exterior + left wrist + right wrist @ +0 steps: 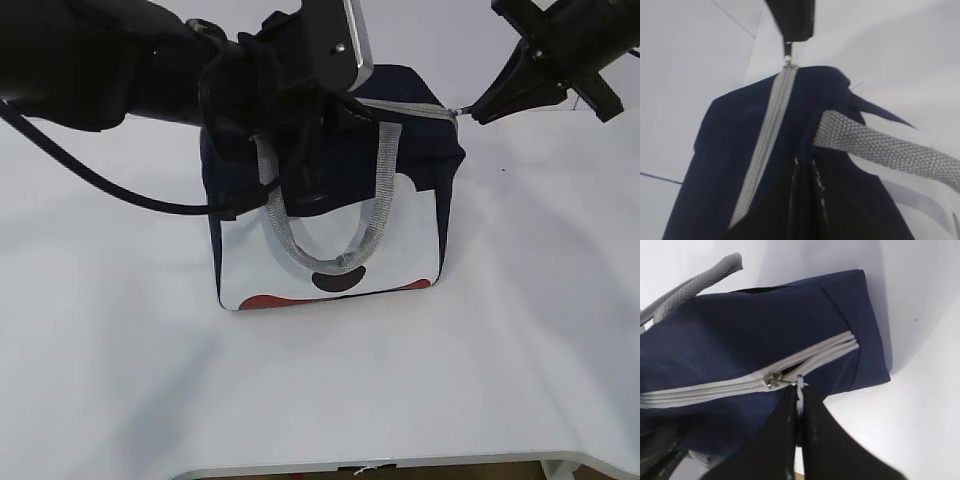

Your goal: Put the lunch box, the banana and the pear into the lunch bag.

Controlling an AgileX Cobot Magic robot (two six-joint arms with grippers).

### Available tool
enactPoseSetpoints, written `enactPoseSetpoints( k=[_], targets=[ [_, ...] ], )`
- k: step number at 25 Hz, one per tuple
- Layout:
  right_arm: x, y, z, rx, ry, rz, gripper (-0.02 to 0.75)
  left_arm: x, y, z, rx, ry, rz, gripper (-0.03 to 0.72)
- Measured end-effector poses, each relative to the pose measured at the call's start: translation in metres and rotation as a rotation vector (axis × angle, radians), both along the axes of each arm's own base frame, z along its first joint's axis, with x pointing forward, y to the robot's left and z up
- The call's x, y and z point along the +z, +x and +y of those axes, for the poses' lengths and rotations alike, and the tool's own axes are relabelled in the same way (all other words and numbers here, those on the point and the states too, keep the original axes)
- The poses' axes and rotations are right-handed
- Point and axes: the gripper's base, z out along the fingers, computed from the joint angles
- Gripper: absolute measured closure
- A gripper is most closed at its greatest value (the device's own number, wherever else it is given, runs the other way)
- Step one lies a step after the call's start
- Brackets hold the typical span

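Note:
The navy lunch bag point(390, 262) stands in the middle of the white table with its grey zipper point(767, 130) drawn shut along most of the top. My left gripper point(807, 162) comes down on the bag's top beside a grey handle point(880, 145), shut and pinching the navy fabric. At the bag's right end my right gripper point(799, 390) is shut on the zipper pull point(800, 384), next to the slider point(772, 380); the exterior view shows this gripper point(468, 114) at the bag's top right corner. The lunch box, the banana and the pear are out of view.
The white table point(520, 360) spreads out around the bag on all sides. Its front edge point(400, 465) runs along the bottom of the exterior view. My left arm and its cable point(90, 175) hang over the table's left half.

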Motion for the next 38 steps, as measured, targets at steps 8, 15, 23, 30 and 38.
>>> enactPoseSetpoints(
  k=[8, 15, 23, 30, 38],
  targets=[
    [-0.020, 0.008, -0.005, -0.005, -0.046, 0.037, 0.720, 0.011, 0.002, 0.008, 0.096, -0.035, -0.035, 0.697],
    [-0.041, 0.016, -0.009, -0.002, -0.090, 0.082, 0.720, 0.011, 0.004, 0.009, 0.135, -0.051, -0.030, 0.697],
    [-0.071, 0.026, -0.010, 0.031, -0.105, 0.123, 0.720, 0.012, 0.005, 0.010, 0.149, -0.060, -0.025, 0.697],
    [-0.085, 0.031, -0.008, 0.057, -0.094, 0.138, 0.720, 0.011, 0.005, 0.010, 0.149, -0.060, -0.024, 0.697],
    [-0.087, 0.032, -0.008, 0.098, -0.104, 0.110, 0.720, 0.011, 0.005, 0.010, 0.151, -0.063, -0.021, 0.697]
  ],
)
